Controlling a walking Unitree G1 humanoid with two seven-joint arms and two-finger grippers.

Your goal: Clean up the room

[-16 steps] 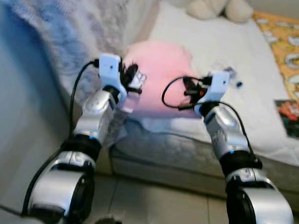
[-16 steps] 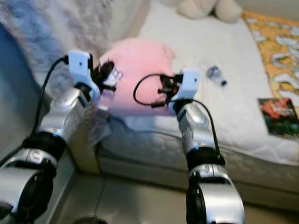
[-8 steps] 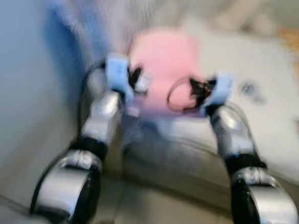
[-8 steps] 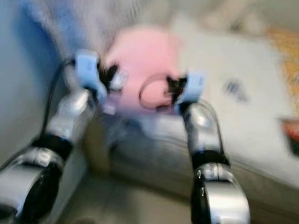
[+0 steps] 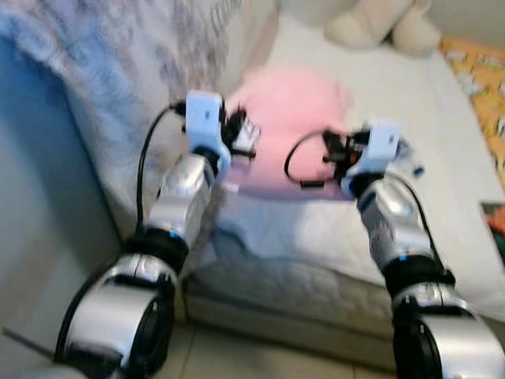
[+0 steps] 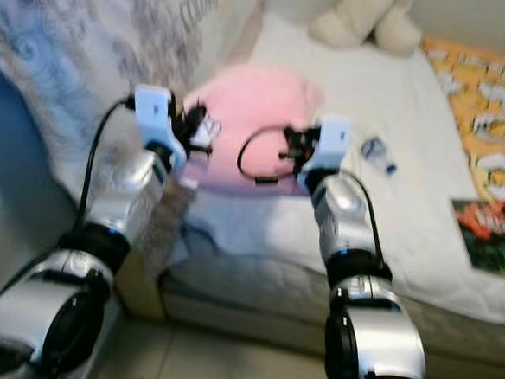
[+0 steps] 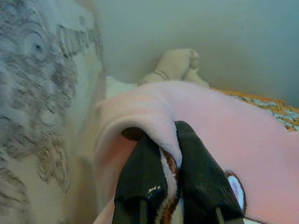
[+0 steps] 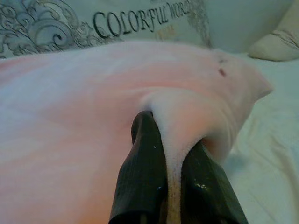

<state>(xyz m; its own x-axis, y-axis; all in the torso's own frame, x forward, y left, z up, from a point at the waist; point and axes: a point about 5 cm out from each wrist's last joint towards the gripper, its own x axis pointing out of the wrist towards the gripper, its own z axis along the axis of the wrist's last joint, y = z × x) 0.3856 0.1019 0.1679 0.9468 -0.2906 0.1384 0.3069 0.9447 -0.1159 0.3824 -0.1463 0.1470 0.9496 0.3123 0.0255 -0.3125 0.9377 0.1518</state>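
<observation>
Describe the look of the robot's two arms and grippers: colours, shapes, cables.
Both arms are silver shells with black joint bands and bulky rounded lower segments. Each wrist carries a pale blue-white box. A black cable runs along the left arm; another loops beside the right arm. The left gripper and right gripper each have two long, glossy black tapered fingers.

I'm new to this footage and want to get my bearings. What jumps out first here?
A pink plush pillow is held up above the near corner of the white mattress, and both grippers pinch folds of it: the left gripper on its left side, the right gripper on its right. Farther right on the mattress lie a small plastic bottle and a dark book, with a beige stuffed toy at the far end.
</observation>
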